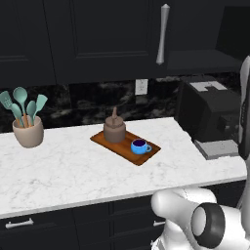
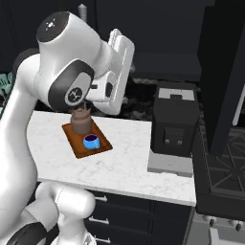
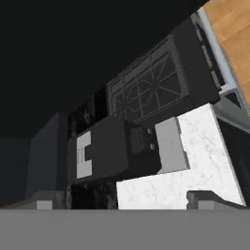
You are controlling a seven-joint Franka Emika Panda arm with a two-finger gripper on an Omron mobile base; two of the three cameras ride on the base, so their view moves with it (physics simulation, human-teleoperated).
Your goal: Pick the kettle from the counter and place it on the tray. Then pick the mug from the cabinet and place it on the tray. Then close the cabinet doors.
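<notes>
The brown-grey kettle [image 1: 114, 130] [image 2: 81, 122] stands on the far end of the reddish-brown tray [image 1: 111, 143] [image 2: 73, 143]. On the tray's near end sits the blue mug [image 1: 140, 146] [image 2: 91, 141]. The tray lies on the white marble counter [image 1: 73, 171] [image 2: 129, 158]. Above it, one black cabinet door is shut, with its silver handle [image 1: 162, 34]; to its right the cabinet shelf [image 1: 200, 61] lies bare, and the other door [image 2: 222, 72] stands swung out. My gripper [image 3: 127, 201] is open and empty, raised high and looking down at the counter's right end.
A black coffee machine [image 1: 207, 114] [image 2: 174, 122] [image 3: 107, 151] stands on the counter's right end. A stove [image 2: 225, 177] [image 3: 151, 88] lies beyond it. A beige pot of teal utensils [image 1: 28, 129] sits at the left. My arm [image 2: 72, 62] rises over the tray.
</notes>
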